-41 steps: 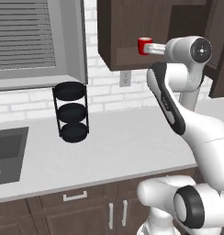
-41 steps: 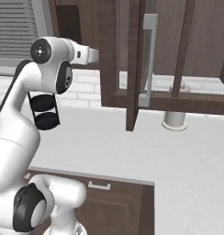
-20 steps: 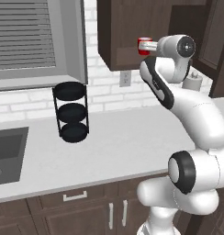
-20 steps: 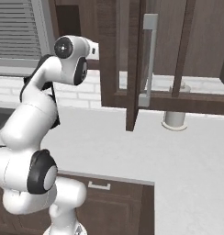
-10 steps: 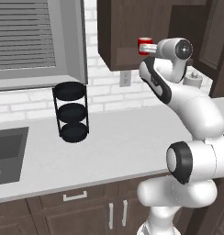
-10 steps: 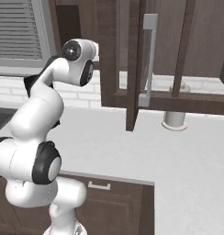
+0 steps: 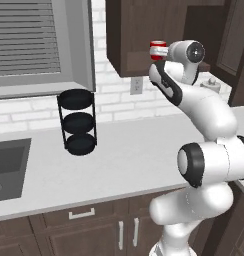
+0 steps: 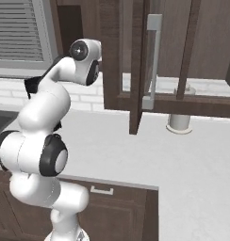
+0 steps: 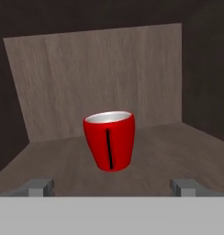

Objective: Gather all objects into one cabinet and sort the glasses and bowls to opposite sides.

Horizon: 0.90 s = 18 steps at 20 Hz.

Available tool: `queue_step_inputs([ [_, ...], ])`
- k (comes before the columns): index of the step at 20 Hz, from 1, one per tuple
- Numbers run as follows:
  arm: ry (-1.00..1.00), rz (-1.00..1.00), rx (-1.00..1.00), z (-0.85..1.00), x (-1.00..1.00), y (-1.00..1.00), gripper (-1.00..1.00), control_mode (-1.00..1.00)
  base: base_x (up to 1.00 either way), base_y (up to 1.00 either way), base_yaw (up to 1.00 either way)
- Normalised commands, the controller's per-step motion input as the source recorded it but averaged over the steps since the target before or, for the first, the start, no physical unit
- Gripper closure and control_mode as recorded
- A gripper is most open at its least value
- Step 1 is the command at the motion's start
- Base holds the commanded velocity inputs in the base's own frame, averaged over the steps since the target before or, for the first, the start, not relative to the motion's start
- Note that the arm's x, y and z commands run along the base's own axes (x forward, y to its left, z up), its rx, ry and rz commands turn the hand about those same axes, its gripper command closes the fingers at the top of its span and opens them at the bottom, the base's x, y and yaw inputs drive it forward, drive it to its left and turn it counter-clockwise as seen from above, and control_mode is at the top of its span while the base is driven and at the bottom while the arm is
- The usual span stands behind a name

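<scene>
Arm raised to the dark wood cabinet (image 7: 139, 35), open-jawed before a red mug (image 9: 109, 140).
The mug stands upright on the cabinet shelf (image 9: 178, 147), handle edge-on toward the camera. The gripper (image 9: 114, 186) is spread wide, fingertips either side and apparently short of the mug, nothing held.

A glossy red mug (image 9: 109, 140) with a pale inside and a thin black stripe is seen against grey-brown wood grain. Dark-brown cabinet (image 7: 139, 35) wood, a black three-tier rack (image 7: 78, 122), white brick and a light grey counter (image 7: 124, 160) are shown too.
</scene>
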Motion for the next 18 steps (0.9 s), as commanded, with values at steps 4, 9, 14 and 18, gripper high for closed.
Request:
queue_step_inputs([
  [4,0.00,0.00,0.00,0.00,0.31,0.00,-1.00,-1.00,0.00,0.00,0.00],
  [9,0.02,0.00,0.00,0.00,0.33,0.00,-1.00,-1.00,0.00,0.00,0.00],
  [14,0.04,0.00,0.00,-0.08,0.35,0.00,-1.00,-1.00,0.00,0.00,0.00],
  [18,0.03,0.01,0.00,-0.07,0.27,0.00,-1.00,-1.00,0.00,0.00,0.00],
])
